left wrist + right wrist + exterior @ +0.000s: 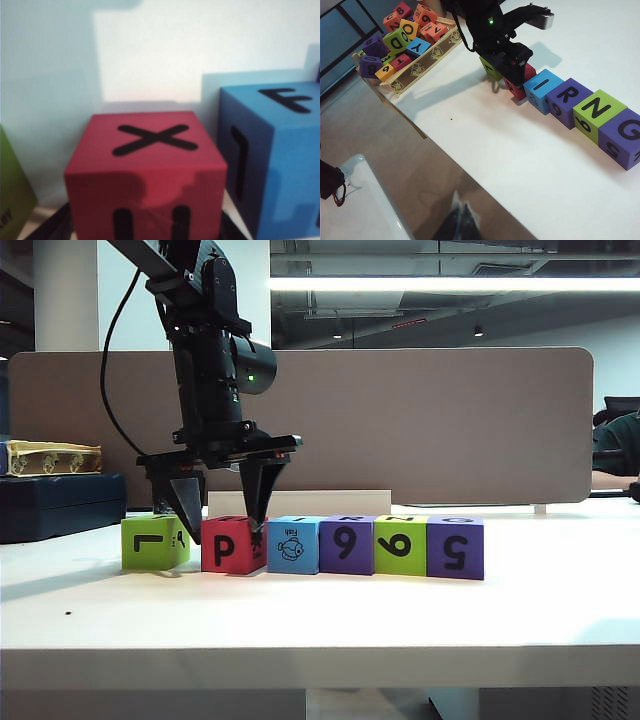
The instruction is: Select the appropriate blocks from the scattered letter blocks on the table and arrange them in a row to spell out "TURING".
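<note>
Six letter blocks stand in a row near the front of the off-white table (320, 630): a lime green block (154, 541) at the left end, then a red block (232, 544), a blue block (293, 545) with a fish picture on its front, a purple block (346, 544), a second lime green block (400, 544) and a second purple block (455, 547) at the right end. The blue through right purple blocks sit side by side touching; the left green one stands just beside the red with a small gap. The right wrist view shows the tops of the last four reading I, R, N, G. The left gripper (220, 508) points straight down over the red block, its jaws spread to either side of it, one finger in the gap by the left green block, the other at the small gap by the blue block; whether the fingers touch the red block cannot be told. In the left wrist view the red block (145, 172) fills the middle, an X on its upper face, the blue block (272, 160) close alongside. The right gripper's jaws are shut on nothing. Beyond the row, a tray of spare blocks (405, 45) sits at the table's far corner, and a brown-grey divider panel (420, 420) stands behind
</note>
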Motion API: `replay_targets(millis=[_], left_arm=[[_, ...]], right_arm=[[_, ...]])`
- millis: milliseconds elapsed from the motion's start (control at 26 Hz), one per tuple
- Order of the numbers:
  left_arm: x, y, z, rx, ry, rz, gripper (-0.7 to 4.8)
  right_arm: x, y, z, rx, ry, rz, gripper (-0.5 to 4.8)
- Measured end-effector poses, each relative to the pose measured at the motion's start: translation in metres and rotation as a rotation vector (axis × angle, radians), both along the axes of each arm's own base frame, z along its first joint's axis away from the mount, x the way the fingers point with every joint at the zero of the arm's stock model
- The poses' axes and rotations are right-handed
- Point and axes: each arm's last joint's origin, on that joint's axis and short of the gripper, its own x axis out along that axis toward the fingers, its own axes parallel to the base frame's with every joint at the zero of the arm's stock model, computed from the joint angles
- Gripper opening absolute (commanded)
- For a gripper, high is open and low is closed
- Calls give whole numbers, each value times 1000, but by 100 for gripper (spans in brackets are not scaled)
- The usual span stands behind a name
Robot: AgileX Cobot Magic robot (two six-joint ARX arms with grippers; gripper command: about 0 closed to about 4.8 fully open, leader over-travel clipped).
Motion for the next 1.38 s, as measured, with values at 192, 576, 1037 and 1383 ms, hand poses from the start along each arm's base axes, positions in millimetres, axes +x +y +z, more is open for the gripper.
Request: replay_targets(millis=[192,576,1037,1383], left_arm=[[-3,1,4,15,33,-1,351],[-4,3,65,5,-65,-11,335],[6,35,82,261,-219,75,141],[22,91,78,282,-189,207,16]], right_arm=[[0,0,0,0,0,0,-1],[0,0,0,0,0,0,-1],[21,2,-9,-54,50,-70,-1],[47,7,-23,-70,124,-67,-1]])
